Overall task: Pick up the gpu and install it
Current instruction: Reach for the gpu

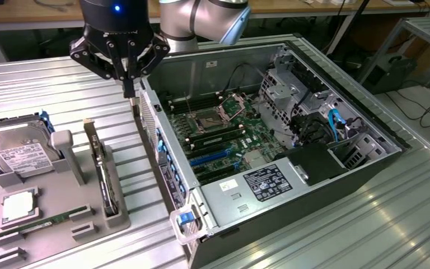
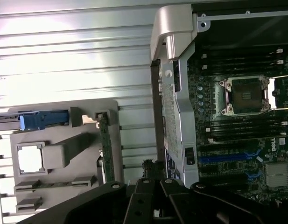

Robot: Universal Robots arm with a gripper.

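Hovering claw [image 1: 130, 95] | gpu [image 1: 103, 174] upright in holder [image 1: 73, 190] (green edge, wrist view)

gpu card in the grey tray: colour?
Green; the thin gpu circuit-board card shows best in the wrist view.

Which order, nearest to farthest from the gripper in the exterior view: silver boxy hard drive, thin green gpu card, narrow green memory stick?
1. gpu card, on edge in the grey tray, nearest the gripper.
2. hard drive, exterior view's left.
3. memory stick, standing on its long edge, lowest in that view.
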